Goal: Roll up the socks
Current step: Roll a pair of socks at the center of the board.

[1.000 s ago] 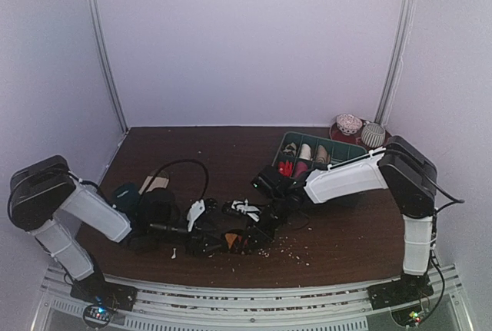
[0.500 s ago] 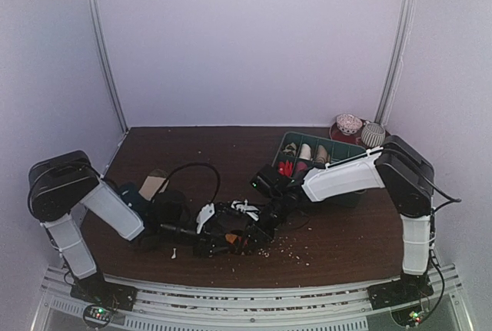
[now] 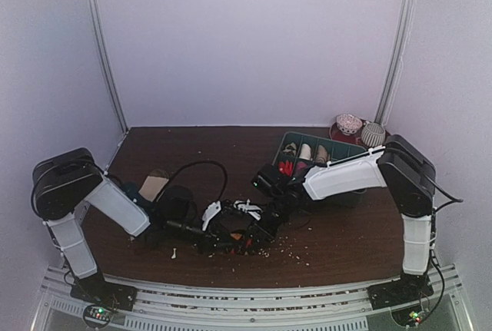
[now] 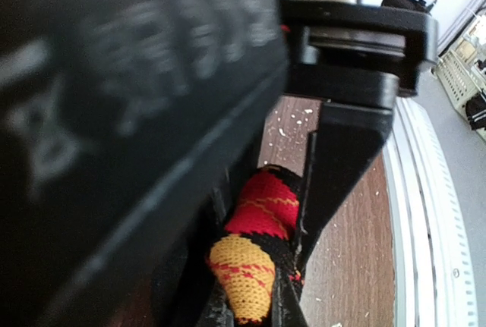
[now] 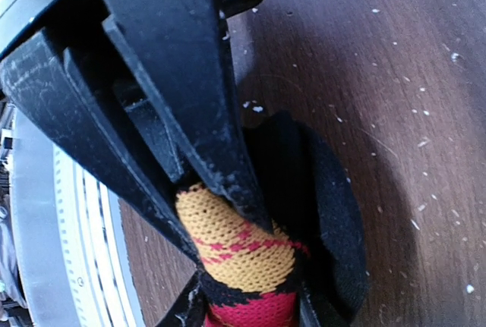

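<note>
The black argyle sock (image 3: 240, 237) with red, orange and yellow diamonds lies bunched near the table's front edge, between both grippers. My left gripper (image 3: 221, 231) comes in from the left and is shut on it. In the left wrist view the sock (image 4: 258, 228) is squeezed between the dark fingers (image 4: 334, 175) of the left gripper (image 4: 258, 290). My right gripper (image 3: 260, 231) reaches in from the right. In the right wrist view the right gripper (image 5: 220, 232) pinches the yellow diamond of the sock (image 5: 243, 251). A beige strip of fabric (image 3: 156, 184) shows behind the left arm.
A green bin (image 3: 338, 141) with rolled socks stands at the back right, with two sock balls (image 3: 361, 129) behind it. A black cable (image 3: 201, 168) loops over the left arm. Pale crumbs (image 3: 288, 250) dot the wood by the front edge.
My left arm has pushed right toward the right gripper and its jaws have closed on the argyle sock. The sock is bunched shorter. The right arm has barely moved.
</note>
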